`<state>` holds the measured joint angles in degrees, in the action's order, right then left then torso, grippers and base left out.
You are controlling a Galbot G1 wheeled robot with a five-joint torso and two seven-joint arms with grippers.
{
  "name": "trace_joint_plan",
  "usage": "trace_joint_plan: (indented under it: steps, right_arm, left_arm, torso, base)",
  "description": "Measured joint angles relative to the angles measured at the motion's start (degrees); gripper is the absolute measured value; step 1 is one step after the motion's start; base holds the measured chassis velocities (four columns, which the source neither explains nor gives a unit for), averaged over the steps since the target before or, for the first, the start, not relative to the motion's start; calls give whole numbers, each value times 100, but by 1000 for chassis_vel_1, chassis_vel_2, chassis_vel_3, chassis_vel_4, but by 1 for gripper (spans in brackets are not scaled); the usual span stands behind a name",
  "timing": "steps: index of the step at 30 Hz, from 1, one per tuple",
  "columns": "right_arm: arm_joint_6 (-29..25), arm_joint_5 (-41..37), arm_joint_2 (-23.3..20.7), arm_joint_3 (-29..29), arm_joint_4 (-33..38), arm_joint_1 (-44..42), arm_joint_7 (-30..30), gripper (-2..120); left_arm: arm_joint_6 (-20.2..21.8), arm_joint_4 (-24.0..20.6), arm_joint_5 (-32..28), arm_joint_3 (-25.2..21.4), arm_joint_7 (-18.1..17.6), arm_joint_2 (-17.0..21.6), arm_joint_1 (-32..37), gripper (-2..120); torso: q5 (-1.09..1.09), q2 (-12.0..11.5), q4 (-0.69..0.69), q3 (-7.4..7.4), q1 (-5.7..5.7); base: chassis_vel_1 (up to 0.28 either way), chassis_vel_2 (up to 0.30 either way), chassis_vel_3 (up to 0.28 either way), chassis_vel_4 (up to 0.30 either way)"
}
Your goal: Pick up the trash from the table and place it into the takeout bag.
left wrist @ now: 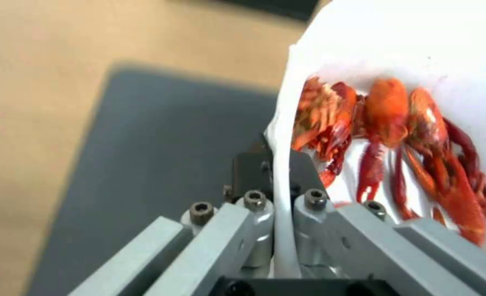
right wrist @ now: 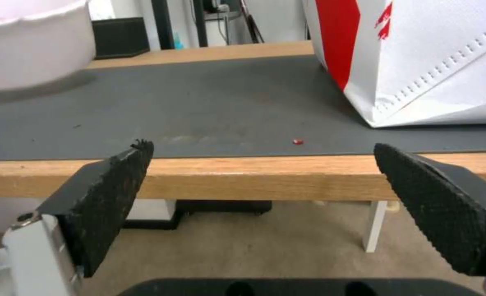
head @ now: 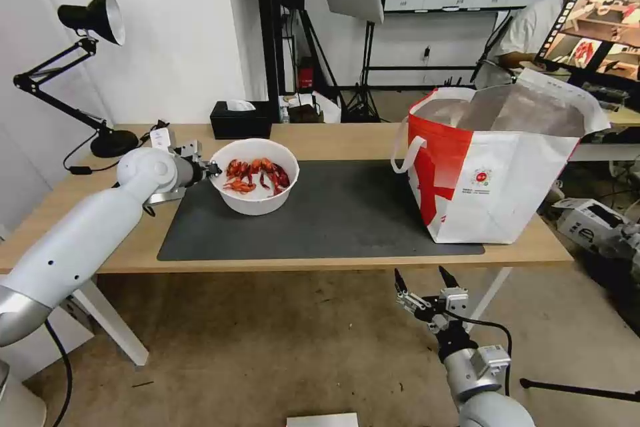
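1. Bowl point(head: 254, 177) of red crayfish shells point(head: 257, 175), white and round, on the left part of the dark grey mat point(head: 333, 217), toward its far edge
2. Clamped at its left rim by the left gripper point(head: 212, 169), one finger inside the wall, one outside; in the left wrist view, thin white rim point(left wrist: 283, 197) pinched between the two fingers point(left wrist: 254, 172), shells point(left wrist: 396, 135) just beyond
3. Reaching in from the near left, white left arm point(head: 80, 240) over the light-wood table point(head: 333, 260)
4. Takeout bag point(head: 493, 173), white and red with silver foil lining, upright and open-mouthed at the right end of the table, partly on the mat, well apart from the bowl; white loop handle point(head: 407, 150) hanging on its left side
5. Parked below the near table edge, right of centre: right gripper point(head: 421, 280), spread wide and holding nothing; in the right wrist view, black textured pads point(right wrist: 111, 197) far apart, table edge point(right wrist: 254, 176) between them
6. Small red scrap point(right wrist: 298, 142) on the mat near that edge
7. Far left: black desk lamp point(head: 87, 73); behind the bowl, black tissue box point(head: 240, 120)
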<state>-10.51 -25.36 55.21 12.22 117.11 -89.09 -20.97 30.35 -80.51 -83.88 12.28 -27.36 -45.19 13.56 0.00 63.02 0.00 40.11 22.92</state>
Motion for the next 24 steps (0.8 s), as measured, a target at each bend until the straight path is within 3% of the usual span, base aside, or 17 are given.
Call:
trace_joint_plan:
  steps: [3,7,16,24]
  right_arm:
    - [0,0,0,0,0,0,0,100]
    - [0,0,0,0,0,0,0,100]
    - [0,0,0,0,0,0,0,100]
    - [0,0,0,0,0,0,0,100]
  left_arm:
    - [-624,-201,360,-84,-158,1,20,0]
    - [-961,-457,673,-82,-187,81,21,0]
    - [-1382,-926,977,88,112,210,-68,0]
    - [-1450,-1059,865,418,151,-34,-438,0]
  torso:
    - [1,0,0,0,0]
    - [0,0,-1,0,0]
    - [1,0,1,-1,0]
    - [0,0,0,-1,0]
  base:
    - [0,0,0,0]
    - [0,0,0,0]
    - [0,0,0,0]
    - [0,0,0,0]
